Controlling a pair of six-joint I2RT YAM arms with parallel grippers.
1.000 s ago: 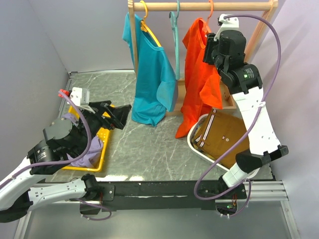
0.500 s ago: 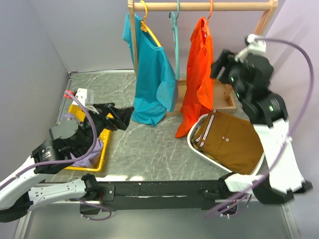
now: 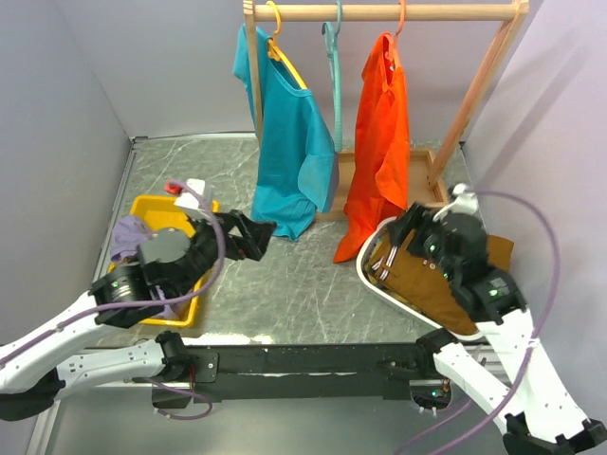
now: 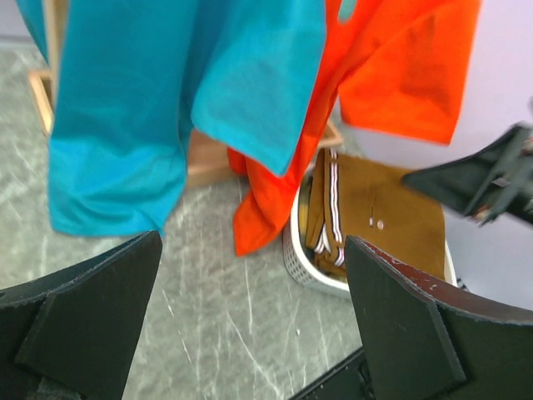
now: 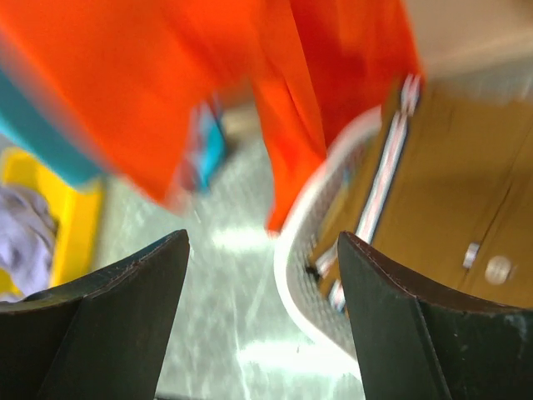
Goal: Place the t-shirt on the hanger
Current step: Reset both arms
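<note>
A bright orange-red cotton t-shirt [image 3: 379,142] hangs in soft vertical folds on a thin orange plastic hanger [image 3: 400,21]; only the hanger's curved hook shows, looped over a round wooden rail [image 3: 446,12]; the shirt's lowest corner ends just beside the rim of a white perforated basket [image 3: 363,273], which holds a folded brown garment [image 4: 391,217] with a striped band.

To the left on the same rail hang a bare teal hanger [image 3: 335,95] and a teal t-shirt [image 3: 289,142] on a yellow hanger [image 3: 292,68]; the table [image 3: 285,284] is grey with pale marble veins; at its left edge a yellow plastic tray [image 3: 152,202] holds a crumpled lilac cloth [image 3: 126,235].

The left arm reaches high from the bottom left corner across the tray; the left gripper [image 3: 254,235] points right toward the teal shirt's hem, its 2 black fingers spread wide with nothing between them.

The right arm rises from the bottom right and bends over the basket; the right gripper [image 3: 402,226] points up and left, near the orange-red shirt's lower edge; its 2 fingers stand apart, gripping nothing.
</note>
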